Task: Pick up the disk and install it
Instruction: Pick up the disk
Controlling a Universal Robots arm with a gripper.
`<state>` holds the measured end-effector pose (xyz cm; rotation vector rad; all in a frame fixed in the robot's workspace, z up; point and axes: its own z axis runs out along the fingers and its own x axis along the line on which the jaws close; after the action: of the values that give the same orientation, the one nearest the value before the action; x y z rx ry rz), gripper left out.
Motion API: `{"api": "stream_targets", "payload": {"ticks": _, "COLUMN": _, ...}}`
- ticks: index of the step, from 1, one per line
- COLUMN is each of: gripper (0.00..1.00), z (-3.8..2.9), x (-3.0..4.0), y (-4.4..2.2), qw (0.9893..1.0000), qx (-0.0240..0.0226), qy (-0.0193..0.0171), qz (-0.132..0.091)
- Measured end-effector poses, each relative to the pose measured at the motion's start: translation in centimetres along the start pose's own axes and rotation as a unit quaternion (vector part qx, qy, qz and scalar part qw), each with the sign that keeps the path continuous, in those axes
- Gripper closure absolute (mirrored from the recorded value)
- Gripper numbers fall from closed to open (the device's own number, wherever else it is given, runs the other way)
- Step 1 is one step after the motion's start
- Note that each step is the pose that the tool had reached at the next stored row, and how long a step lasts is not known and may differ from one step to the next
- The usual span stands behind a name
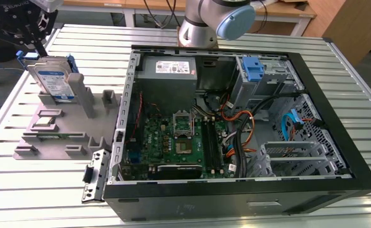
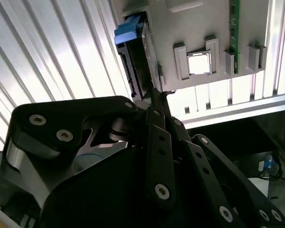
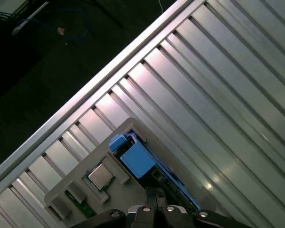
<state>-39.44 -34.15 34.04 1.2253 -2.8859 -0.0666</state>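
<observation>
At the upper left of the exterior view, the arm's black gripper [image 1: 42, 51] hangs over a slatted metal table [image 1: 33, 190]. In both wrist views its fingertips [image 2: 155, 97] [image 3: 150, 194] are pinched together with nothing between them. The tips sit just above the upper end of the disk [image 1: 54, 81]; whether they touch it cannot be told.

The disk stands on edge in a slot at the far end of a grey holder [image 1: 78, 126], its blue-and-white label facing the camera and blue plastic rails along its sides. In the second wrist view it shows edge-on [image 2: 137, 61], and in the first wrist view one of its blue plastic parts is nearest the fingers [image 3: 137, 159].

Just below the disk in the exterior view, a small square silver chip [image 1: 44, 121] [image 2: 199, 63] [image 3: 100, 175] lies in its own pocket of the holder. A green circuit strip [image 1: 52, 137] [image 2: 234, 33] rests in a slot beside it.

To the exterior view's right, touching the holder's edge, an open black computer case [image 1: 236, 192] lies on its side. A grey power box [image 1: 166, 69] sits in its upper left corner, and the green main board [image 1: 166, 142] lies below that. Orange cables [image 1: 239, 116] cross the middle, and a blue bracket [image 1: 253, 69] sits at the drive bay in the upper right. The arm's silver base [image 1: 201, 28] rises behind the case, at the top centre of the frame.
</observation>
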Motion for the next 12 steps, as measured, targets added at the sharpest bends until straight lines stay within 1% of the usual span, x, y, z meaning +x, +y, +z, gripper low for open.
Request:
{"api": "stream_targets", "payload": {"ticks": 3, "gripper": 0.90, "z": 0.00, "x": 0.00, "y": 0.00, "qw": 0.9997, "qx": -0.0003, "qy": 0.0010, "qz": -0.024}}
{"api": "stream_targets", "payload": {"ticks": 6, "gripper": 0.90, "z": 0.01, "x": 0.00, "y": 0.00, "qw": 0.9988, "qx": -0.0006, "qy": 0.0020, "qz": -0.049}}
{"api": "stream_targets", "payload": {"ticks": 9, "gripper": 0.90, "z": 0.01, "x": 0.00, "y": 0.00, "qw": 0.9974, "qx": -0.0008, "qy": 0.0030, "qz": -0.073}}
{"api": "stream_targets", "payload": {"ticks": 11, "gripper": 0.90, "z": 0.01, "x": 0.00, "y": 0.00, "qw": 0.9961, "qx": -0.0010, "qy": 0.0037, "qz": -0.089}}
{"api": "stream_targets", "payload": {"ticks": 12, "gripper": 0.90, "z": 0.01, "x": 0.00, "y": 0.00, "qw": 0.9952, "qx": -0.0011, "qy": 0.0040, "qz": -0.097}}
